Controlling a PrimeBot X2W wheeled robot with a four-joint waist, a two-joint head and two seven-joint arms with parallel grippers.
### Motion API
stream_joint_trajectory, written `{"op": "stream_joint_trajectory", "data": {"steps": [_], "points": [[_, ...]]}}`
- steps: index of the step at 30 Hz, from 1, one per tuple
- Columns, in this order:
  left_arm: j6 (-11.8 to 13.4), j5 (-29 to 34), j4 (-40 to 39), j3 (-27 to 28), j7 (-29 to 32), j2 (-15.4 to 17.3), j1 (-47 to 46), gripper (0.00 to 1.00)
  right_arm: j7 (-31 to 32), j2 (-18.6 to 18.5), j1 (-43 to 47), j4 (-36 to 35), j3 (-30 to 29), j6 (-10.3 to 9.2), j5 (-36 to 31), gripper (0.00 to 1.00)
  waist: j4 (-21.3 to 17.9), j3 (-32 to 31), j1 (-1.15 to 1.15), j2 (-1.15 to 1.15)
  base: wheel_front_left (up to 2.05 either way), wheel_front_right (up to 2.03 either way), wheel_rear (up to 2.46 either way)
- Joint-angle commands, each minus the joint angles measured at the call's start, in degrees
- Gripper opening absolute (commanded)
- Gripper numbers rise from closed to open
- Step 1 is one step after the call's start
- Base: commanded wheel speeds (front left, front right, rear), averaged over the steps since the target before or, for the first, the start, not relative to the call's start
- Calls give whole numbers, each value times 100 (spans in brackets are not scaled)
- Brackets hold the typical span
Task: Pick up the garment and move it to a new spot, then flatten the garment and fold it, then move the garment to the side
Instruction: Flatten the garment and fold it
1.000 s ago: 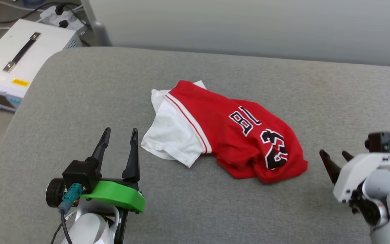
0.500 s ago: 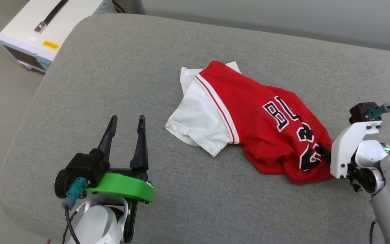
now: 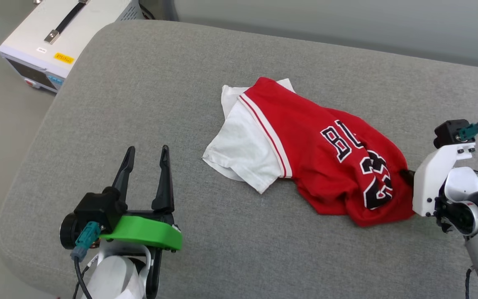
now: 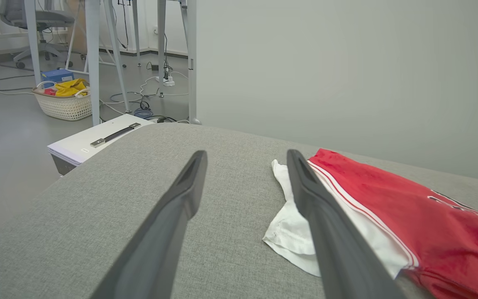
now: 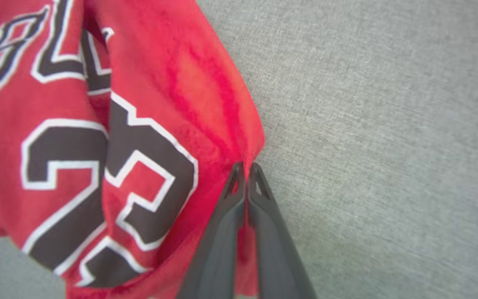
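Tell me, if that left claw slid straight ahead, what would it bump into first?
Probably just the bare grey cushion: the left gripper points past the garment, which lies off to its right. Depth is hard to judge.

Right pincer [image 3: 406, 176] touches crumpled garment [image 3: 305, 158] on cushion [image 3: 139, 104].

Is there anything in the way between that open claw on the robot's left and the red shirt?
Nothing visible. Bare grey cushion lies between the left gripper and the white sleeve of the garment. The right gripper is shut on the garment's red edge.
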Motion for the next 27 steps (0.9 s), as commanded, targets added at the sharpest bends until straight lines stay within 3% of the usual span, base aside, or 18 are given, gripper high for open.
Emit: {"op": "stream_joint_trajectory", "data": {"steps": [1,6,10,17,21,26,27], "points": [[-42,76,21,33,-33,15,70,100,-38,-88,181,-186,-80,-2,15,0,-185,-178,-1,0,0,0,0],[-69,96,85,80,-33,81,207,100,-13,-170,857,-1093,-549,-2,-109,0,-502,-439,-1,0,0,0,0],[-56,100,102,72,0,145,352,100,117,-9,1732,-1945,-1107,-2,-335,0,-788,-633,-1,0,0,0,0],[-44,86,101,31,188,251,499,100,787,918,3751,-3272,-1649,-2,-731,0,-1153,-860,-1,0,0,0,0],[-56,67,131,3,271,297,541,100,1122,1427,4709,-3479,-1525,-2,-800,0,-1246,-934,-1,0,0,0,0],[-65,39,191,-40,339,316,570,100,1016,1662,5150,-3230,-1456,-2,-671,0,-1287,-984,-1,0,0,0,0],[-66,34,198,-53,355,318,579,100,920,1675,5139,-3168,-1432,-2,-723,55,-1287,-987,-1,0,0,0,0]]}}
